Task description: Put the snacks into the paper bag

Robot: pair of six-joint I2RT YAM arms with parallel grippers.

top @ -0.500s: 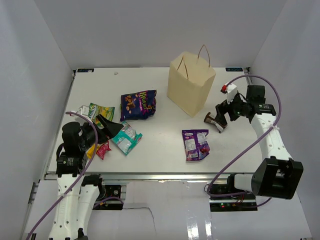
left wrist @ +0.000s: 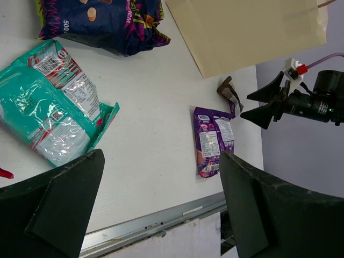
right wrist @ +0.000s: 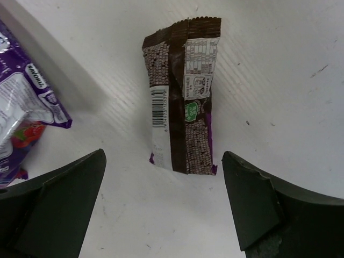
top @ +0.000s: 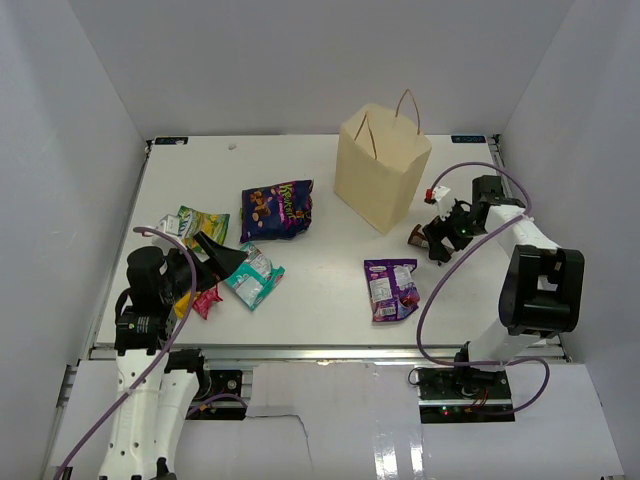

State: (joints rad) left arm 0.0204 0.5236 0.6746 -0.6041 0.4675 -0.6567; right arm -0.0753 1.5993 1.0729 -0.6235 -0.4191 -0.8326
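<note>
The tan paper bag [top: 383, 165] stands upright at the back right, twine handles up. The brown candy [top: 419, 236] lies just right of the bag's base. My right gripper [top: 437, 240] is open and empty just over it; in the right wrist view the candy [right wrist: 183, 97] lies just ahead of the gap between the open fingers [right wrist: 164, 161]. A small purple packet [top: 391, 288] lies in front of the bag. A large purple packet [top: 277, 210], a teal packet [top: 252, 276], a green-yellow packet [top: 195, 222] and a red packet [top: 207, 300] lie at the left. My left gripper [top: 215, 255] is open and empty beside the teal packet [left wrist: 48, 105].
The table's metal front edge [left wrist: 161, 220] runs just under the left gripper. White walls close in the table on the left, back and right. The right arm's purple cable [top: 440, 290] loops over the table's front right corner.
The right arm has changed posture, its upper links swinging back and slightly away from the right wall, while its gripper stays open by the brown candy. The left arm has barely moved.
</note>
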